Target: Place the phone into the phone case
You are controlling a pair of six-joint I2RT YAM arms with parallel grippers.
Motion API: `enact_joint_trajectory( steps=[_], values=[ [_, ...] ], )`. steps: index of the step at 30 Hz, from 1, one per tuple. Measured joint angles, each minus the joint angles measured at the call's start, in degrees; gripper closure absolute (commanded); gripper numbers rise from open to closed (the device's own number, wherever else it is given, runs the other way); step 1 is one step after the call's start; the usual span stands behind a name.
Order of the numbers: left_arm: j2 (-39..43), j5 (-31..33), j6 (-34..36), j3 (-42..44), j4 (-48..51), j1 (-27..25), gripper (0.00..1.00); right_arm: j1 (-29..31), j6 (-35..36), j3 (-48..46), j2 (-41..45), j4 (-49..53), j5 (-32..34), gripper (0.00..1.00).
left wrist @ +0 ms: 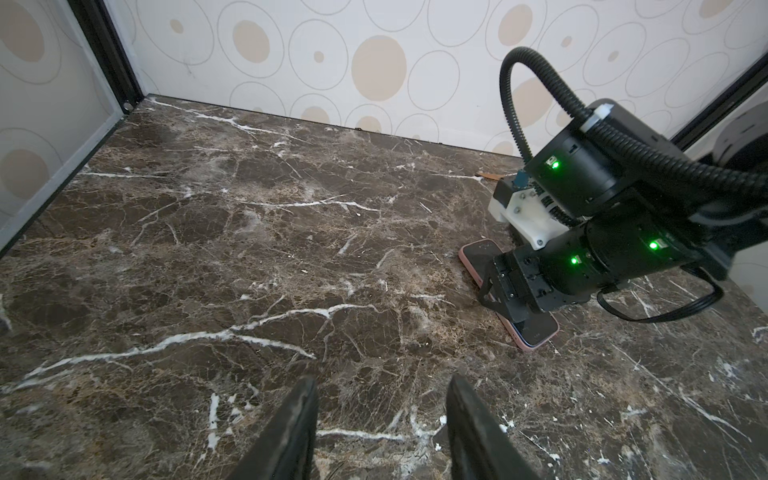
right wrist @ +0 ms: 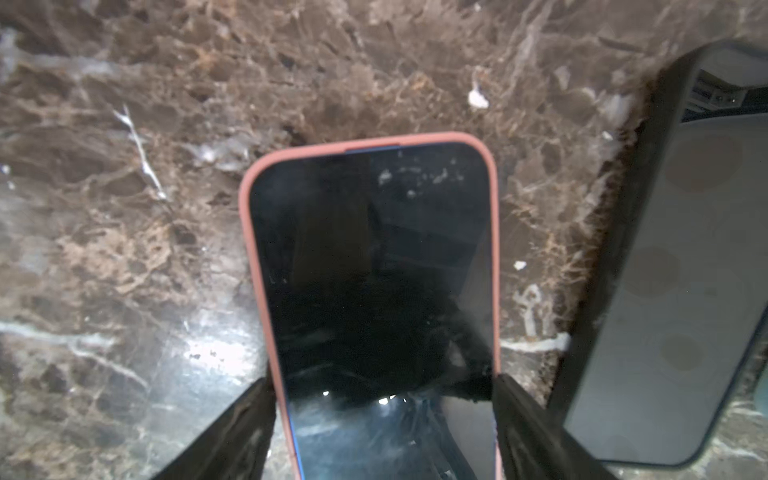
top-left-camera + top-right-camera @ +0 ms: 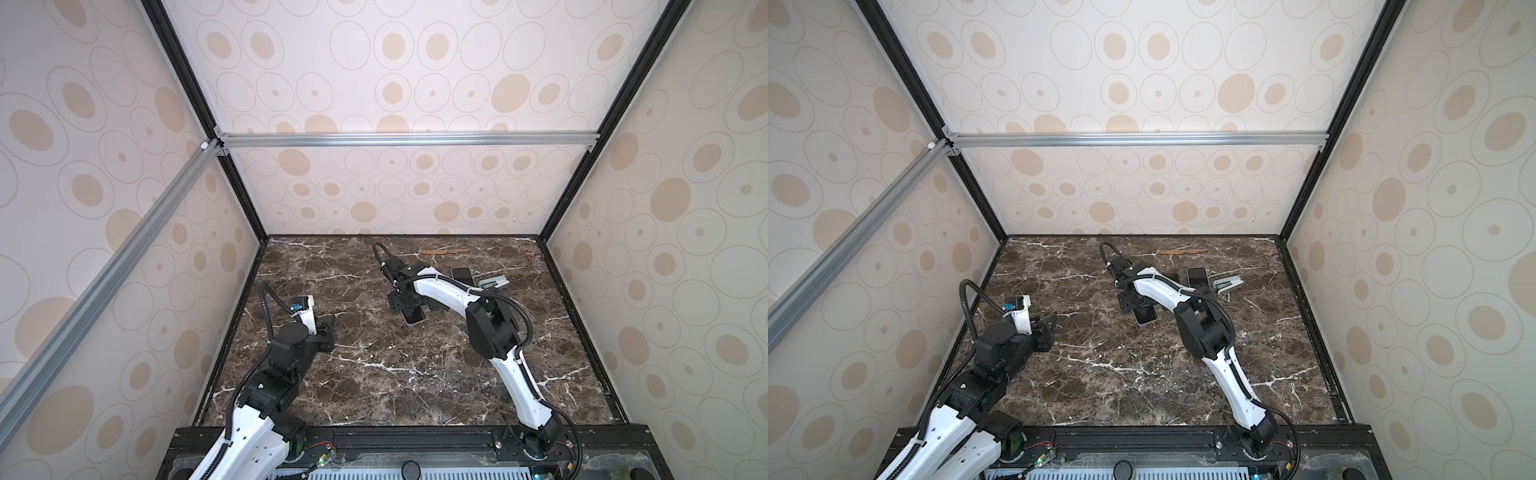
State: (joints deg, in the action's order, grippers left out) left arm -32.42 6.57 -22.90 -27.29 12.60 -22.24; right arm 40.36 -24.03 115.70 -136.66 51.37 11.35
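Seating looks like the step in hand: the phone (image 2: 370, 266) lies screen-up inside the pink phone case (image 2: 436, 138), flat on the marble tabletop (image 3: 374, 374) near its middle, with the right gripper (image 2: 382, 386) low over the middle of it. Its fingers (image 2: 245, 419) are spread to the width of the case and stand at the two long edges. Whether they pinch it or stand just free of it I cannot tell. A thin blue line of the phone's body shows against the rim at the far short edge and along one long side, so I judge the fit may not be fully home there. To finish well, push straight down on the glass near each corner in turn, working around the rim. Squeezing the sides instead could buckle the soft rim and lift the phone out. Keep clear of the second phone (image 2: 665, 270), dark-framed, which lies just beside on the tabletop. The left gripper (image 1: 382, 399) hangs well apart on its own side, fingers released with nothing between them. It could pin one end of the case to stop it sliding or tipping while the right one presses.
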Motion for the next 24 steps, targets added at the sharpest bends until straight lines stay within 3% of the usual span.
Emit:
enact_joint_trajectory(
  steps=[24],
  values=[
    [0.39,-0.02,0.00,0.00,0.00,0.00,0.50,-0.79,-0.57,-1.99,2.01,0.79,0.50,0.12]
  ],
)
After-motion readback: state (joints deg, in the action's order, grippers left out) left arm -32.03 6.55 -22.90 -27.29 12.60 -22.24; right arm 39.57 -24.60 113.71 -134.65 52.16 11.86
